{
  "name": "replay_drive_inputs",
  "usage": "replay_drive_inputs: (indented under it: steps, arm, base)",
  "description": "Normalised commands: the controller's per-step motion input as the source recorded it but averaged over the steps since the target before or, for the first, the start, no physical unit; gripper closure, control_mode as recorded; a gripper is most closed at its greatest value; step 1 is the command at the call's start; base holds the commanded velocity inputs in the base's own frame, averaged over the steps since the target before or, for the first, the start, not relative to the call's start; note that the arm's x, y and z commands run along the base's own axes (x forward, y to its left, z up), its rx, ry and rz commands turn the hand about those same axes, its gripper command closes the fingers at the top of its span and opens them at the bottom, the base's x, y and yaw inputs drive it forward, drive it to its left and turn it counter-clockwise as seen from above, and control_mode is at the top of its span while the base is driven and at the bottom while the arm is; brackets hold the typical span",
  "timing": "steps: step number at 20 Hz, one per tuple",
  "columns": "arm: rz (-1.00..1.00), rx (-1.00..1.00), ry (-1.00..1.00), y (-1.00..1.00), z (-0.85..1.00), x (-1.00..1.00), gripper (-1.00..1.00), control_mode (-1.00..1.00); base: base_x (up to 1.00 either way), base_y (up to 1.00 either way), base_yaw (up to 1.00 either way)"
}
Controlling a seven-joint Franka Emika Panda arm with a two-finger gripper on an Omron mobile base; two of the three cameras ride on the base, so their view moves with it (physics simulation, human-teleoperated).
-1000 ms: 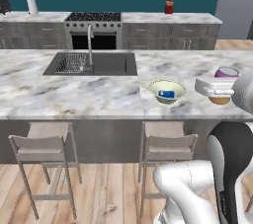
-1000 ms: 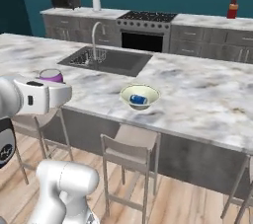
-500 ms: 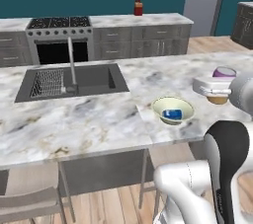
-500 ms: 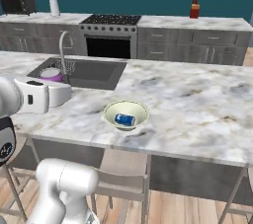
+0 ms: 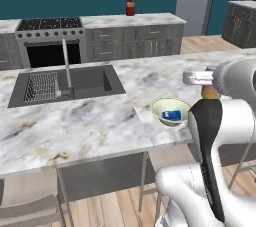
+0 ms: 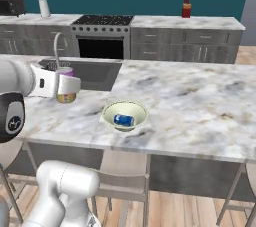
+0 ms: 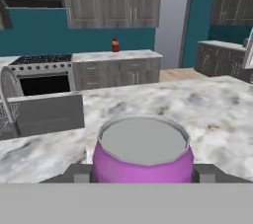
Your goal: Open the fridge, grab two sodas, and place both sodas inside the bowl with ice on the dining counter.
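Arm (image 5: 210, 136) clad in glossy white rounded shells, segments thick and tubular. Dark, near-black band seen along one link in left base view, running down toward bulbous white base joint. In right base view, dark round joint cap (image 6: 11, 116) marked with small pale emblem. White boxy hand section seen ahead of wrist. Pincer (image 7: 143, 176) finger tips small, dark grey, blocky. Cables, screws not discernible.
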Motion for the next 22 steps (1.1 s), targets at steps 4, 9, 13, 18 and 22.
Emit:
replay_drive_inputs:
  steps: [4, 9, 13, 18, 22]
  arm:
    - [-0.05, 0.0, 0.65, -0.02, -0.36, 1.0, 1.0, -1.0]
    - [0.0, 0.0, 0.75, -0.07, -0.66, 1.0, 1.0, -1.0]
    - [0.06, 0.0, 0.63, -0.28, -0.79, 0.64, 1.0, -1.0]
    - [0.09, 0.02, 0.38, -0.54, -0.91, 0.26, 1.0, -1.0]
    - [0.04, 0.02, 0.15, -0.42, -0.62, 0.27, 1.0, -1.0]
  base:
    - [0.0, 0.0, 0.0]
    - [0.0, 0.0, 0.0]
    - [0.0, 0.0, 0.0]
    - [0.0, 0.0, 0.0]
    - [0.0, 0.0, 0.0]
